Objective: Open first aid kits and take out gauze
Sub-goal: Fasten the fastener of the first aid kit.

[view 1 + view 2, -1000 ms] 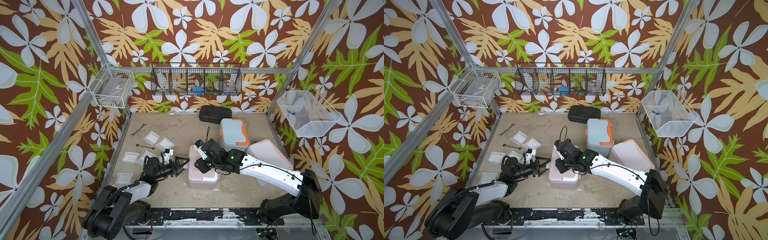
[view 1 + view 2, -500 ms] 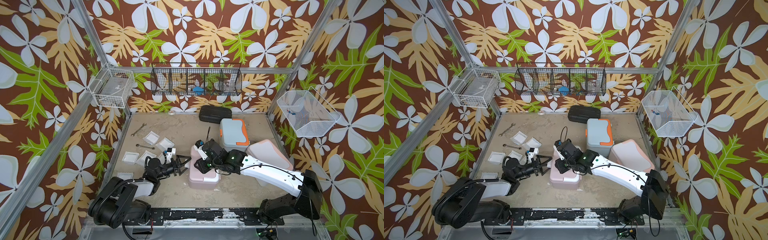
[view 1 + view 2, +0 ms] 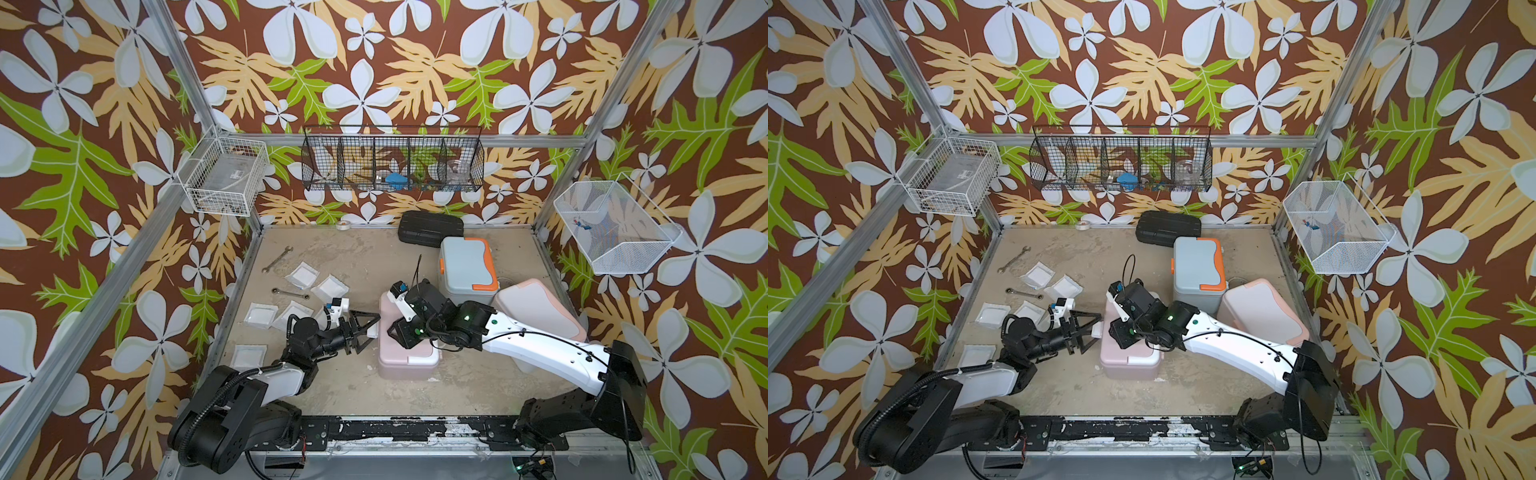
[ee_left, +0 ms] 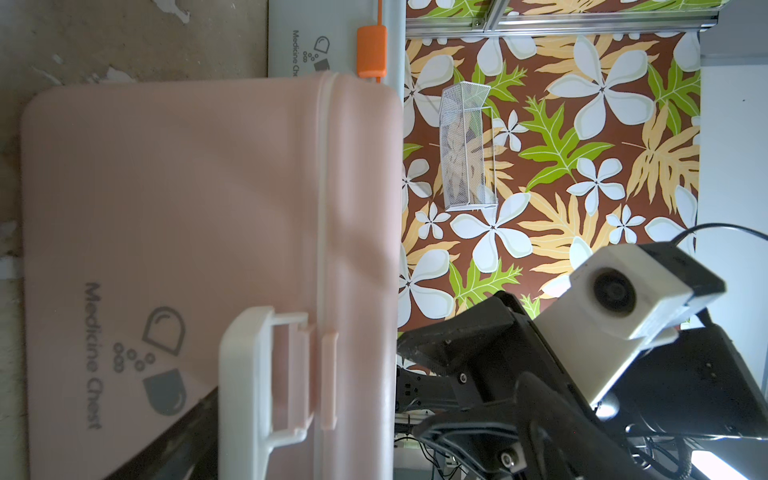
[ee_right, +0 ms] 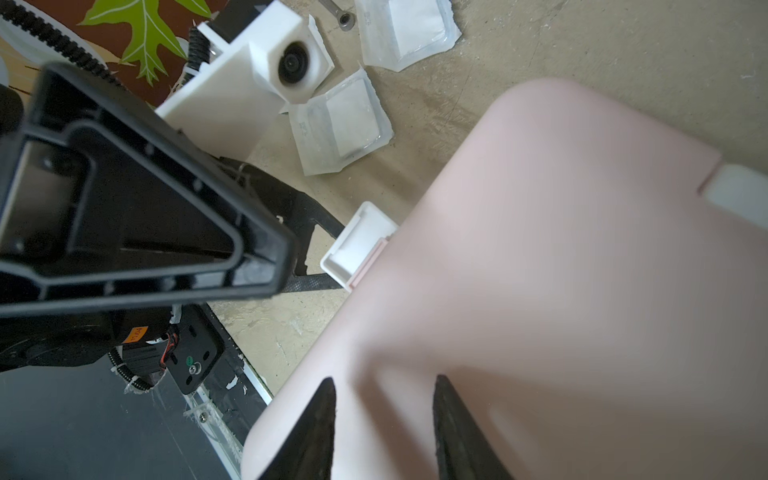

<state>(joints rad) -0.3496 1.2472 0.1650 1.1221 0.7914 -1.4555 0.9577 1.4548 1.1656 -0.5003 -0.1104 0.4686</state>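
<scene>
- Dusty-pink matte plastic with rounded corners: the pink kit (image 3: 390,353) stands closest to the arm bases. Its lid is down and its long axis runs near to far.
- On the long wall facing the left arm, the white latch (image 5: 359,243) stands swung out from the seam. It is judged released, with the lid not yet raised.
- At that latch the left gripper (image 3: 371,333) has its jaws spread wide, one finger at the latch's edge, and grips nothing.
- Above the pink kit the right gripper (image 5: 384,386) points down, jaws drawn to a narrow gap. Both tips rest on the lid with nothing between them.
- Judgement: the latch side lies toward the left arm, which is the nearer arm. The lid should lift from there, and the right tips on it would resist.
- Left of the pink kit, the gauze (image 3: 303,276) lies on the table (image 3: 332,386) as six flat white pads in clear crinkled packets. Any gauze inside the pink kit is hidden.
- Just beyond the pink kit the blue kit (image 3: 465,266) stands upright and closed, smooth with orange trim.
- Right of the pink kit, the white kit (image 3: 536,309) with peach trim lies tilted.
- Farthest beyond the pink kit is the black ribbed case (image 3: 430,227).
</scene>
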